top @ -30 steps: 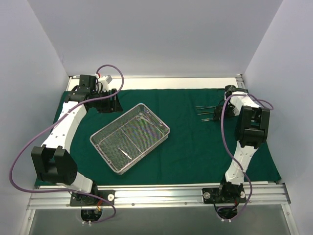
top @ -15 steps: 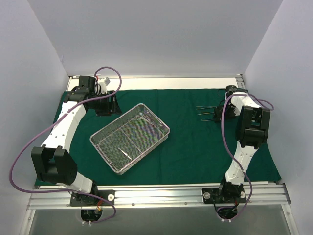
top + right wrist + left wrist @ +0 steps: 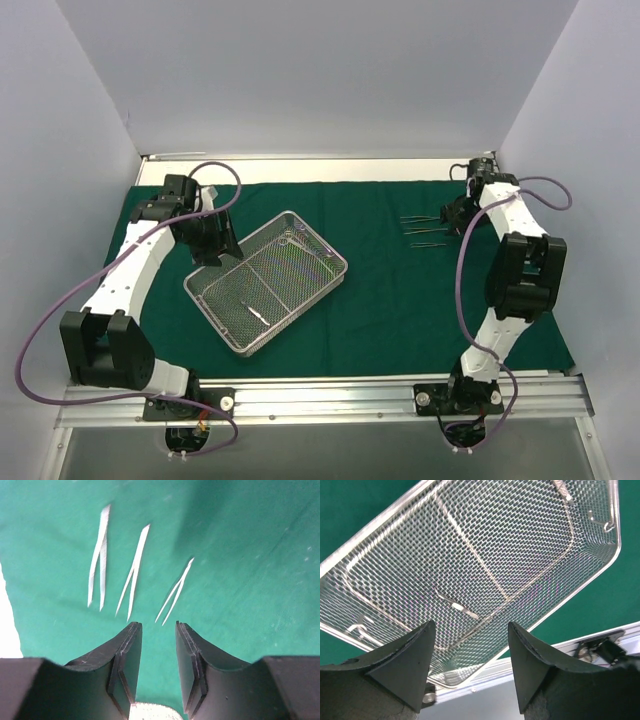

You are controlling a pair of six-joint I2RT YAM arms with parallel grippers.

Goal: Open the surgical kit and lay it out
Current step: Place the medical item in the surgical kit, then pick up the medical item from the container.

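Observation:
The dark green drape (image 3: 400,300) lies spread flat over the table. The silver wire-mesh tray (image 3: 340,265) sits on it left of centre and holds at least two steel instruments (image 3: 256,314), which also show in the left wrist view (image 3: 462,610). Three steel forceps (image 3: 420,231) lie side by side on the drape at the right, and show in the right wrist view (image 3: 134,570). My left gripper (image 3: 216,242) is open and empty above the tray's far-left edge (image 3: 471,625). My right gripper (image 3: 453,214) is open and empty just right of the forceps (image 3: 157,626).
A metal rail (image 3: 320,395) runs along the near edge, with both arm bases on it. White walls close in the left, back and right sides. The drape's near right part is bare cloth.
My left gripper has moved from the far-left corner toward the tray and now hangs over its edge. My right arm has lifted and drawn back slightly from the forceps.

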